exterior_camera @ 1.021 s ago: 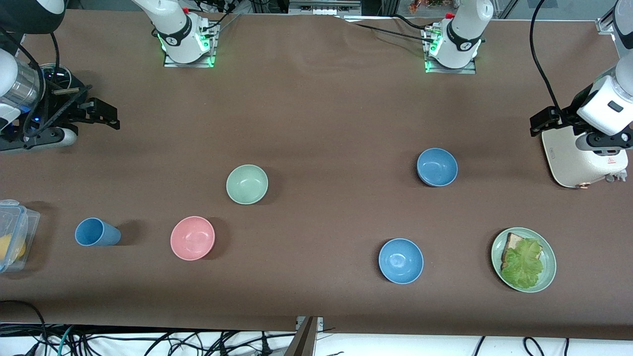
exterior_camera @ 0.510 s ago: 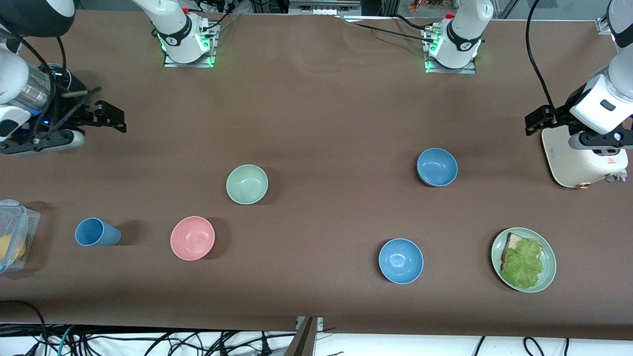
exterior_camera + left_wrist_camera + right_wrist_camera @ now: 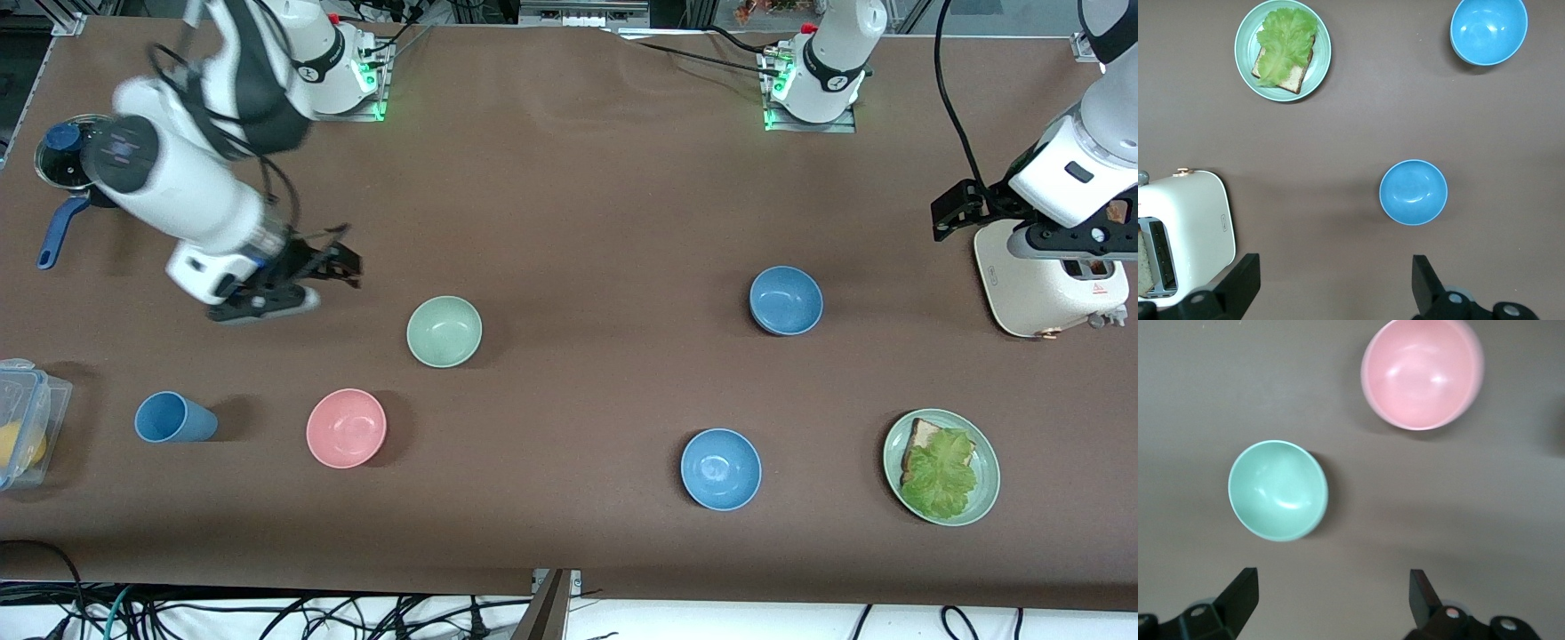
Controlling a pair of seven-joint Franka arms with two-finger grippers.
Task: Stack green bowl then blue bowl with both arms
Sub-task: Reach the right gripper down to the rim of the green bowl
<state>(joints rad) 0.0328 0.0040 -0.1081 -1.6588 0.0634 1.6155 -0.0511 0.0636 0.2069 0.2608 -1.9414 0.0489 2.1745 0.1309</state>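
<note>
While both arms hang above the cloth, nothing on the table is gripped yet. Nearest the front camera: a bright blue bowl (image 3: 720, 468) and, toward the left arm's end, a green plate (image 3: 941, 467) w/ toast and lettuce. Toward the right arm's end, slightly farther from the camera, sit a pink bowl (image 3: 346, 428), a blue cup (image 3: 174, 418) standing upright, and a clear container (image 3: 25, 421) cut off by the frame edge, something yellow inside, can't tell what.

Farther up, the green bowl (image 3: 444, 331) sits upright, apart from the pink bowl, w/ open cloth around it. The blue bowl (image 3: 785, 300) sits upright about level w/ it toward the left arm's end, well apart from the bright blue bowl. A white toaster (image 3: 1045, 289) stands near that end, partly covered by the left arm; the left wrist view shows a bread slice in its slot. A dark pot (image 3: 64, 153) w/ blue handle sits farthest from the camera at the right arm's end, partly hidden by the arm.

Right gripper (image 3: 331, 265) hangs over bare cloth beside the green bowl, not touching; its fingers (image 3: 1241, 593) are spread wide, holding nothing. Left gripper (image 3: 953, 211) hangs just off the toaster's top edge, fingers (image 3: 1245, 279) also spread, nothing between them; the blue bowl (image 3: 1413, 192) lies ahead of it.
</note>
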